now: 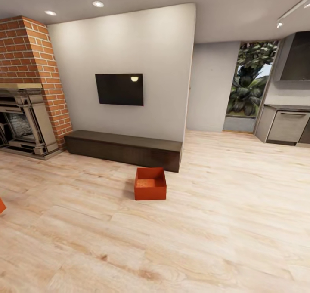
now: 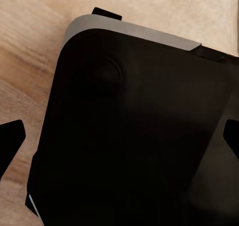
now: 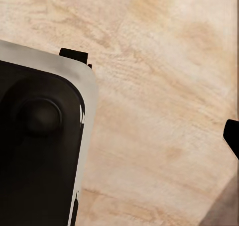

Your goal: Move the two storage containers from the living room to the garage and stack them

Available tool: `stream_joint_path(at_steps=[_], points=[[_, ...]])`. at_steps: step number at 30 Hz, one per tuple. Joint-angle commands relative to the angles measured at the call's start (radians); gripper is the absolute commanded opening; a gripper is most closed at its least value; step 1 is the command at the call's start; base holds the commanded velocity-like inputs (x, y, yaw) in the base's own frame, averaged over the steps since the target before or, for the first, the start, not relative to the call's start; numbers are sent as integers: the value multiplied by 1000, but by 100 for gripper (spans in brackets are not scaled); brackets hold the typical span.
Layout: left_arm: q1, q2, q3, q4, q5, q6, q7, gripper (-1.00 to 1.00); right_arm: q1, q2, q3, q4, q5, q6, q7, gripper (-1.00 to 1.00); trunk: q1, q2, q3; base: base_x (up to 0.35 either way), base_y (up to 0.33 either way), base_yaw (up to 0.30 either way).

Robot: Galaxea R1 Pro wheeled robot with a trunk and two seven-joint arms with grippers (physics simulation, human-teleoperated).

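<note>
**Orange bins waiting while both hands are hanging empty over the base**

Black fingertips are showing at the picture edges in both wrist views: the left hand (image 2: 119, 139) has one tip at each side, spread wide with nothing between them but the robot's dark base (image 2: 134, 131) below. The right hand (image 3: 119, 136) is showing a single tip at one edge over pale plank floor (image 3: 164, 86), so I cannot tell how its fingers are standing.

Further out, in the head view, one storage bin (image 1: 150, 183) is sitting upright and open-topped on the wood floor of the living room, just in front of the long dark bench (image 1: 125, 149) under the wall television (image 1: 119, 89). A sliver of orange at the left edge (image 1: 1, 206) is probably the second bin, mostly cut off.

Risks, as I judge them: driving in too fast could nudge the light bin against the bench; its plain straight walls offer little to grip, so a one-handed pinch may slip; and the half-hidden bin could be clipped while turning.
</note>
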Motion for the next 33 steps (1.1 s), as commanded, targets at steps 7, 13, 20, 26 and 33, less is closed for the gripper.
stream_joint_path(at_steps=[7, 13, 20, 26, 33], points=[[0, 0, 1, -1, 6, 0, 0, 100, -1, 0, 9, 3, -10, -5, 0, 100, 1, 0, -1, 323, 0, 0], [0, 0, 1, -1, 6, 0, 0, 100, -1, 0, 9, 3, -10, -5, 0, 100, 1, 0, -1, 324, 0, 0], [0, 0, 1, -1, 6, 0, 0, 100, -1, 0, 9, 4, -10, -4, 0, 100, 1, 0, -1, 324, 0, 0], [0, 0, 1, -1, 6, 0, 0, 100, -1, 1, 9, 3, -10, -4, 0, 100, 1, 0, -1, 323, 0, 0], [0, 0, 1, -1, 6, 0, 0, 100, -1, 0, 9, 3, -10, -4, 0, 100, 1, 0, -1, 323, 0, 0]])
